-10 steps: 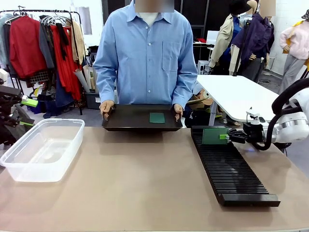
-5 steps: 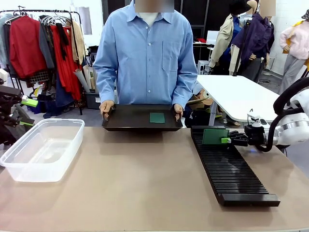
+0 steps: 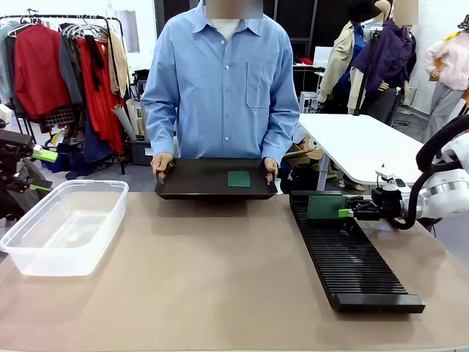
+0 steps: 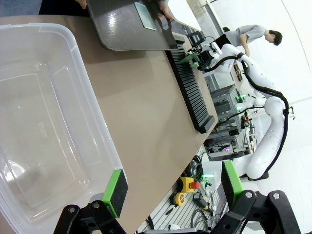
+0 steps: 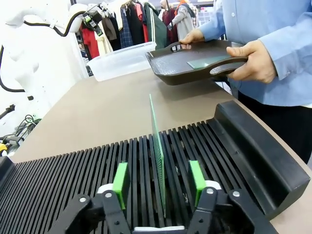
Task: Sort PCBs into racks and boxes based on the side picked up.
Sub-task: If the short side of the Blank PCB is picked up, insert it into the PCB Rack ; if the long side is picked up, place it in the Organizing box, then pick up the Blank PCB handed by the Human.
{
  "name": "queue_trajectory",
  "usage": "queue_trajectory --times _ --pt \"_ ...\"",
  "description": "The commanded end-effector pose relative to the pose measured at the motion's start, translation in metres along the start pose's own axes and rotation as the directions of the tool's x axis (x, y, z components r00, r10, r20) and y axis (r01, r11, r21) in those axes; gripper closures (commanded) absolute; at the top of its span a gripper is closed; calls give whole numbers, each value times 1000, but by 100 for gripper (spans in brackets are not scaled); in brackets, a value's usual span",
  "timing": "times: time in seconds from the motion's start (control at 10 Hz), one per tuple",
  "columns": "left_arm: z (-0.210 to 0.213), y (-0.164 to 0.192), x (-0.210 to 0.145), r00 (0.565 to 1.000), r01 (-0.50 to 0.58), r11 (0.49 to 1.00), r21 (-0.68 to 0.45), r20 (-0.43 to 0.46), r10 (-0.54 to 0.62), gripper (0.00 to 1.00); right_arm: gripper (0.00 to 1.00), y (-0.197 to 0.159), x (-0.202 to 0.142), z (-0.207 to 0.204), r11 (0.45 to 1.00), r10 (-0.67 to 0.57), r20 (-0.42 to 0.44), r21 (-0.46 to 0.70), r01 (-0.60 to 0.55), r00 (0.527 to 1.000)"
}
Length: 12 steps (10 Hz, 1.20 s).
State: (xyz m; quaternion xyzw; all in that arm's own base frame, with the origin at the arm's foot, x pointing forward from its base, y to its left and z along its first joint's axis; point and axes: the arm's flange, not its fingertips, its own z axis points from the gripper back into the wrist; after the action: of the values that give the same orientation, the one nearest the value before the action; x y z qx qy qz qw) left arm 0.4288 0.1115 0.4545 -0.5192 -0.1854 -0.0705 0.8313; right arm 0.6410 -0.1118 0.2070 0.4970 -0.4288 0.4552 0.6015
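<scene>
black tray (image 3: 194, 178): far centre | clothes rail (image 3: 55, 17): back left | white table (image 3: 366, 147): back right

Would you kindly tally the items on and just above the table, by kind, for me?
Long black slotted rack: 1
Smooth black shallow tray: 1
Clear plastic rectangular tub: 1
Flat green circuit boards: 2, one upright in the rack, one lying on the tray
Total: 5

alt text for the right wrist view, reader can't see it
A green PCB stands upright in a slot of the black rack, between the pads of the open right end effector, touching neither. Beyond, a person's hands hold a black tray with a second PCB flat on it.
</scene>
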Motion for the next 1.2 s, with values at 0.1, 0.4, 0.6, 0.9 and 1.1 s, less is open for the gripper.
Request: queue_trajectory --times 0.1,0.4,0.6,0.9,1.1 --pt "1 -3 1 1000 -10 1000 4 2 10 0 0 4 8 -1 1000 -17 -22 2 17 1000" --pt "1 -3 1 1000 -10 1000 4 2 10 0 0 0 3 1 1000 2 -2 0 -2 1000" --pt "1 -3 1 1000 -10 1000 4 2 10 0 0 0 3 1 1000 2 -2 0 -2 1000" --pt "1 -3 1 1000 -10 1000 4 2 10 0 0 0 3 1 1000 2 -2 0 -2 1000" --pt "1 -3 1 1000 -10 1000 4 2 10 0 0 0 3 1 1000 2 -2 0 -2 1000"
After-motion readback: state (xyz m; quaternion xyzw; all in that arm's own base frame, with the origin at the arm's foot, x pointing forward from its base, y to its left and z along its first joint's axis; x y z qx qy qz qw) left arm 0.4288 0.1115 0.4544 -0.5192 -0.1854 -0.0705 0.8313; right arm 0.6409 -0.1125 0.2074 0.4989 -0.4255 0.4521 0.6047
